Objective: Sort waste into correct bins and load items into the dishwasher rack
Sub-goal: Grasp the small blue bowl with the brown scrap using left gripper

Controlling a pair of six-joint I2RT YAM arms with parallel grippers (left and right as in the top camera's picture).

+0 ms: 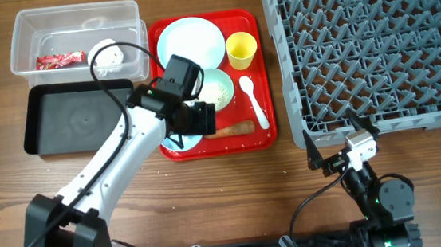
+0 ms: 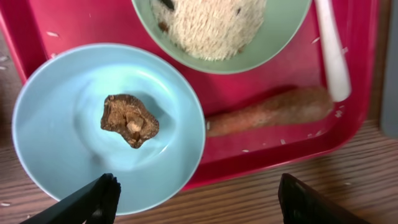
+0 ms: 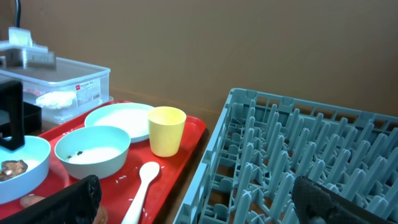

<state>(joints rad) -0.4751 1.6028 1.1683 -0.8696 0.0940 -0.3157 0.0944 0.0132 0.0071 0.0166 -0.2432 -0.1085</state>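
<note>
red tray, yellow cup, grey rack

The brown food scrap lies open from above in the light-blue bowl; the rice-filled bowl and carrot piece crowd close beside that bowl's rim.

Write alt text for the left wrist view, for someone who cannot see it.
A brown food scrap lies in a light-blue bowl at the corner of a red tray, seen from above between the open fingers of the left gripper. Beyond it sit a pale green bowl of rice, a carrot piece and a white spoon.
</note>
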